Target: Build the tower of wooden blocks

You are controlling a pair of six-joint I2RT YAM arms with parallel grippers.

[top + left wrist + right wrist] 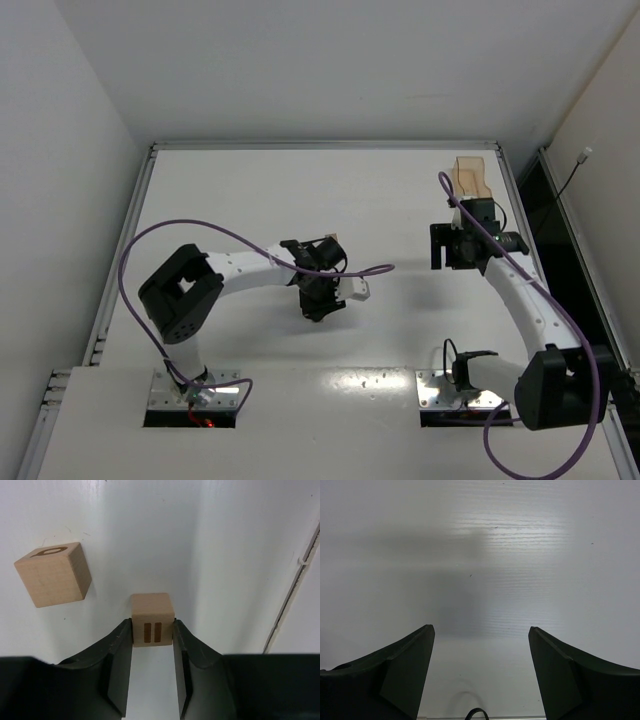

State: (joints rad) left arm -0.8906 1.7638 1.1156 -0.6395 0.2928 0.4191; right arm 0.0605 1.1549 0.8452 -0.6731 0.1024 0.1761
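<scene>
Loose block (pixel 52 575): sits on the white table (pixel 240 555), just past the left claw, oval mark on top, touching nothing.
Left claw (pixel 152 630): clamped tight on a second block (pixel 152 605), one finger on each side, two dark bars facing the camera.
Right claw (pixel 481 645): wide open, holding nothing, just table under it.
Tray (pixel 470 175): far right corner, just past the right claw.
</scene>
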